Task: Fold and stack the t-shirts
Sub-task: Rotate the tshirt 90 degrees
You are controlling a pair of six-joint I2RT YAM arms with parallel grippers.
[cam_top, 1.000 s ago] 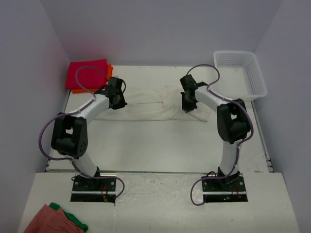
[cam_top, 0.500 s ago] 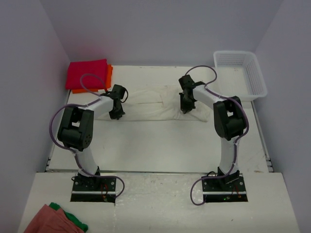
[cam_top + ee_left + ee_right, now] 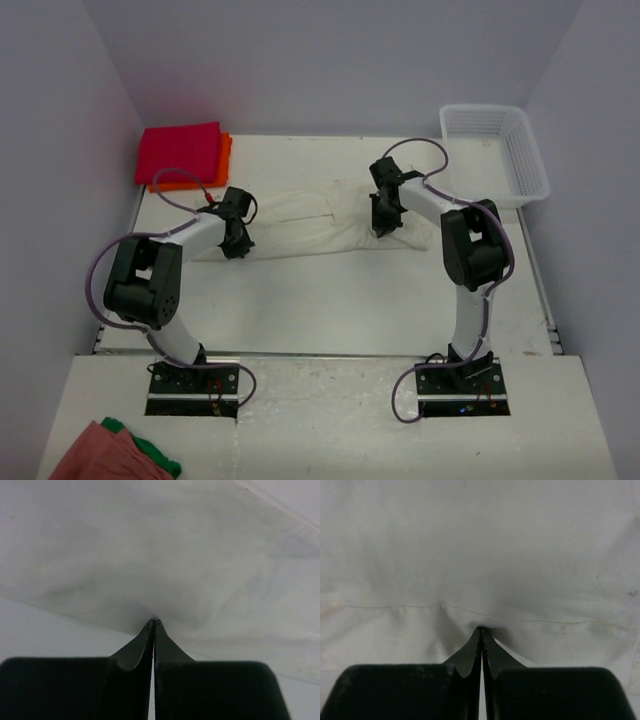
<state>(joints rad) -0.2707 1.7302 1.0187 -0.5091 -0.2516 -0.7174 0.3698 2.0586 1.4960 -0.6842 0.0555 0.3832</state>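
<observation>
The cream-white t-shirt (image 3: 310, 220) lies as a long wrinkly band across the middle of the table. My left gripper (image 3: 237, 245) is at its left near edge. In the left wrist view its jaws (image 3: 153, 622) are shut and pinch a pucker of the white cloth (image 3: 165, 555). My right gripper (image 3: 383, 226) is on the shirt's right part. Its jaws (image 3: 481, 629) are shut on a pucker of cloth just below a seam (image 3: 395, 606). The magenta-red t-shirt (image 3: 180, 150) lies folded on the orange t-shirt (image 3: 224, 152) at the back left corner.
A white mesh basket (image 3: 495, 150) stands at the back right. Salmon-pink and green cloths (image 3: 110, 455) lie on the near shelf at the bottom left, off the table. Grey walls close in the left, back and right sides.
My left gripper has moved toward the near side, from the shirt's back part to its near left edge. My right gripper has hardly shifted. The shirt's left end has shifted toward the near side.
</observation>
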